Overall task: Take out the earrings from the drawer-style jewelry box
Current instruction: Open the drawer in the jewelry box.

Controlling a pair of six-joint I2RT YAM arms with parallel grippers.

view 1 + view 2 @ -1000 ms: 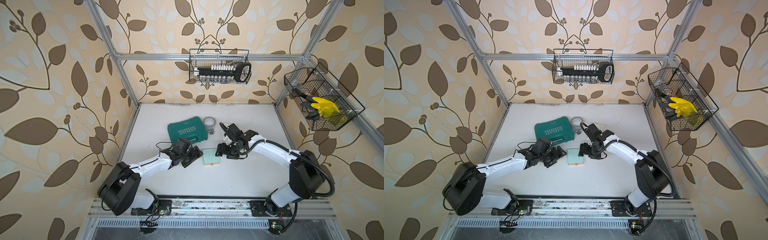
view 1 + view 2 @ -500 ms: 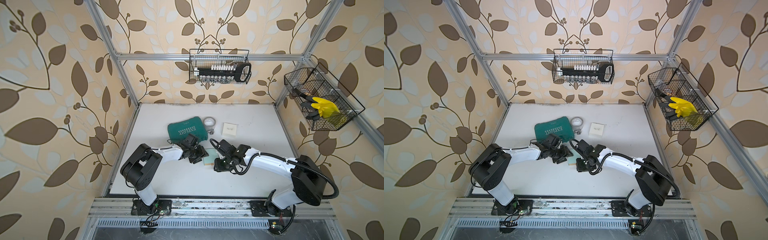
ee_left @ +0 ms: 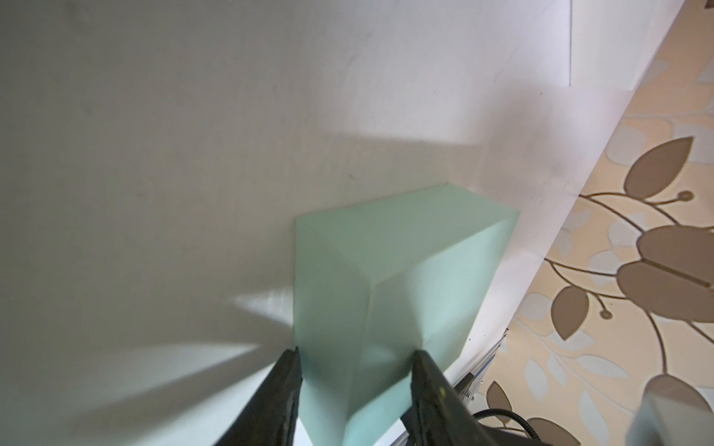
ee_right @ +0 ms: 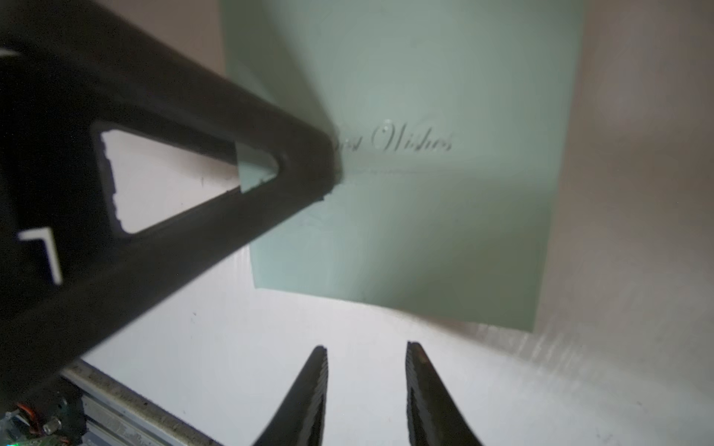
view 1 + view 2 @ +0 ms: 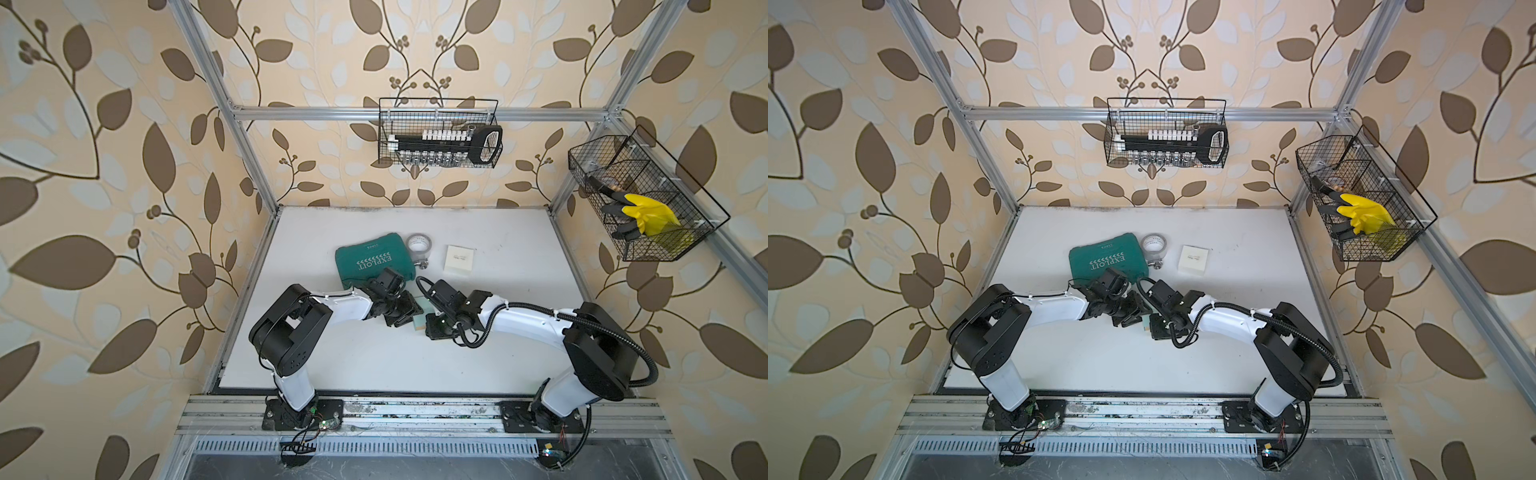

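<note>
The drawer-style jewelry box [image 3: 386, 278] is a mint green block with "Wishes" lettering on its lid [image 4: 425, 193]. It lies mid-table, mostly hidden under the two wrists in both top views [image 5: 420, 321] [image 5: 1145, 322]. My left gripper [image 3: 355, 351] is shut on its two sides; one of its fingers [image 4: 193, 185] crosses the lid. My right gripper [image 4: 367, 347] hovers over bare table just off the box's near edge, jaws apart with nothing between them. The drawer shows no opening, and the earrings are hidden.
Behind the arms lie a dark green case [image 5: 374, 259], a tape roll [image 5: 419, 243], a small metal fitting [image 5: 422, 262] and a white square box [image 5: 460, 258]. Wire baskets hang on the back wall [image 5: 438, 133] and the right wall [image 5: 640, 208].
The left gripper has swung onto the mint box and closed on its sides. The right gripper has moved to the box's front side, its jaws narrowing.
</note>
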